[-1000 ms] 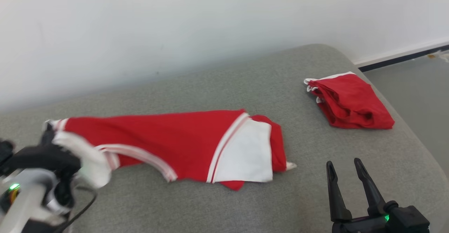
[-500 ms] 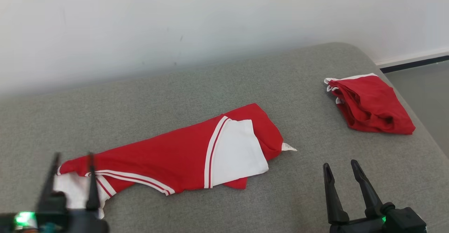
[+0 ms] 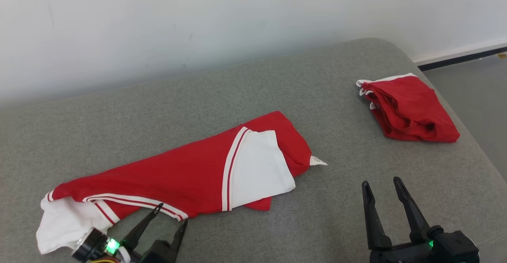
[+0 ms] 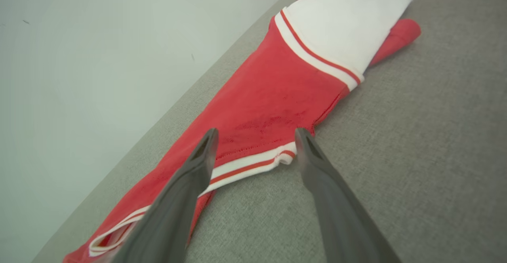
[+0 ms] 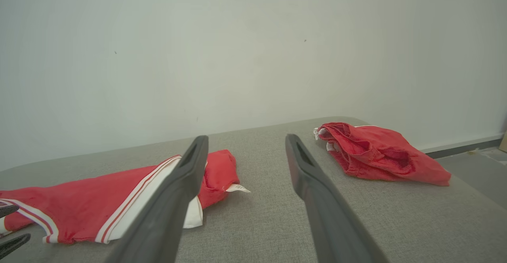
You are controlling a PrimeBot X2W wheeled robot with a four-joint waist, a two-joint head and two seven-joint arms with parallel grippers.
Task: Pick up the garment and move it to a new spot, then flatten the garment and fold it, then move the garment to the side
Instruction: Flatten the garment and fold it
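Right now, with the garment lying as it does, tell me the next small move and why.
Probably lower the left jaws onto the striped hem and close. The garment lies on the grey cushion bunched and folded over itself, so it needs flattening. The left jaws stand open and empty, and the left wrist view shows that hem between them.

A red-and-white garment (image 3: 190,172) lies stretched across the middle of the grey padded bench (image 3: 158,108), with its white end at the lower left. The left claw (image 3: 172,214), fingers spread, sits at the bottom edge just beside the striped hem. The right claw (image 3: 380,181) stands open at the lower right. A folded red garment (image 3: 412,110) rests at the upper right.
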